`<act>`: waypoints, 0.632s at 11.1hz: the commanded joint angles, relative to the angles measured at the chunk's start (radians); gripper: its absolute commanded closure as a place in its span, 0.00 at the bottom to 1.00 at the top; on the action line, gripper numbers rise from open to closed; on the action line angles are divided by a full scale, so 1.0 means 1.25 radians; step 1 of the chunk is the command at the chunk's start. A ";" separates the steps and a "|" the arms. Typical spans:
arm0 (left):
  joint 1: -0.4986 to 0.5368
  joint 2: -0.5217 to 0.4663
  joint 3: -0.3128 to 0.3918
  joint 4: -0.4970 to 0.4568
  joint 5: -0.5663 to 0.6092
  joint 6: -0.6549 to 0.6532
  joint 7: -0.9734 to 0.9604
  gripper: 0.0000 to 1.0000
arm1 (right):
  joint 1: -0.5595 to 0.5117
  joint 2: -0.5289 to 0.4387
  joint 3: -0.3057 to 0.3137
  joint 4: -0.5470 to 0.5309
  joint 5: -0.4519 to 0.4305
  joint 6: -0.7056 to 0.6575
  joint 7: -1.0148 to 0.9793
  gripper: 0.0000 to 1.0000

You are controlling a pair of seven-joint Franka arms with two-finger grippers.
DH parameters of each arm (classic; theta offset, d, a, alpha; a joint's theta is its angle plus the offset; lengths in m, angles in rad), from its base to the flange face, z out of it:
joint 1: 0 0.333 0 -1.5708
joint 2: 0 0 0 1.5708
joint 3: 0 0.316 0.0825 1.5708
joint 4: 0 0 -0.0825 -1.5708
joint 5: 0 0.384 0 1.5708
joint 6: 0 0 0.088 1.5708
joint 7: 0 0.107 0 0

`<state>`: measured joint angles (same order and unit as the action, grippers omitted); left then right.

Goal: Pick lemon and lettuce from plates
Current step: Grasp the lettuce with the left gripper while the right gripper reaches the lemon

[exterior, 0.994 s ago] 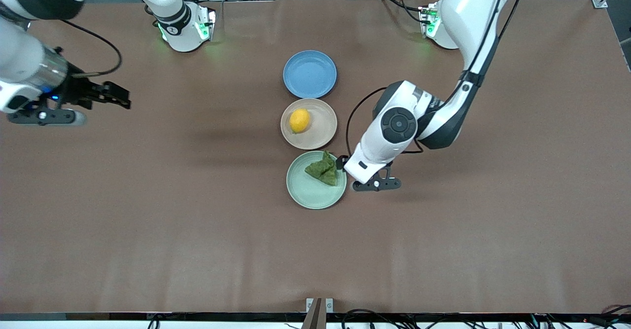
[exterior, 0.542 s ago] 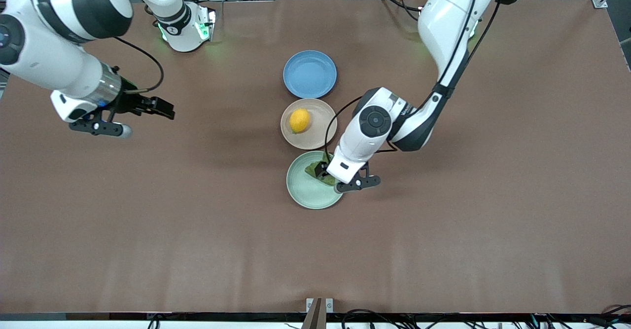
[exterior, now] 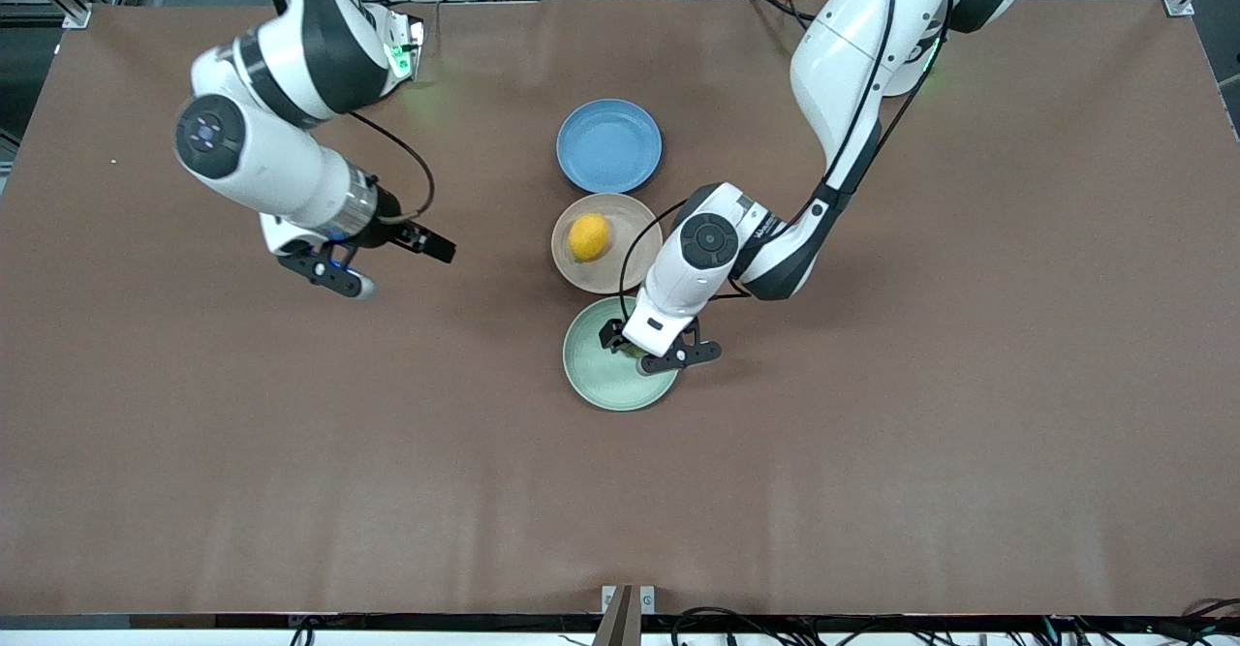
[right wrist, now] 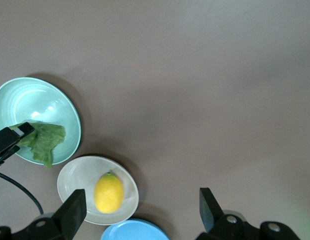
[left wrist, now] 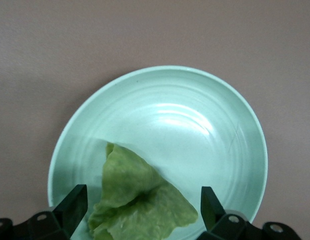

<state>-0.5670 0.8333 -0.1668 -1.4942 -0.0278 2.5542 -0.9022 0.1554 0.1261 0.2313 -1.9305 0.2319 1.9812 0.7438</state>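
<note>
The lemon (exterior: 588, 236) lies on the beige-pink plate (exterior: 635, 263). The lettuce (left wrist: 140, 200) lies on the mint green plate (exterior: 596, 380), near the rim toward the beige-pink plate. My left gripper (exterior: 620, 343) hangs low over the lettuce, open, with a finger on each side (left wrist: 141, 210); its hand hides the leaf in the front view. My right gripper (exterior: 434, 243) is open and empty over bare table toward the right arm's end, level with the beige-pink plate. The right wrist view shows the lemon (right wrist: 108, 192), the lettuce (right wrist: 44, 140) and both plates.
A blue plate (exterior: 608, 145) lies empty beside the beige-pink plate, farther from the front camera. The three plates form a line down the table's middle. Brown table spreads wide on both sides and nearer the camera.
My right arm has swung from the table's end toward the plates. My left gripper has moved from beside the mint plate to over the lettuce and now covers it in the front view.
</note>
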 commanded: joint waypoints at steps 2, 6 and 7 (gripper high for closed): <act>-0.038 0.040 0.021 0.018 -0.010 0.048 -0.015 0.00 | 0.050 0.063 0.036 -0.013 0.023 0.059 0.104 0.00; -0.088 0.041 0.086 0.018 0.019 0.081 -0.015 0.69 | 0.073 0.103 0.122 -0.108 0.059 0.268 0.195 0.00; -0.089 0.041 0.087 0.017 0.020 0.081 -0.021 1.00 | 0.083 0.117 0.130 -0.137 0.057 0.325 0.209 0.00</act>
<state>-0.6490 0.8751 -0.0898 -1.4921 -0.0244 2.6429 -0.9025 0.2410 0.2377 0.3654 -2.0408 0.2882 2.2643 0.9558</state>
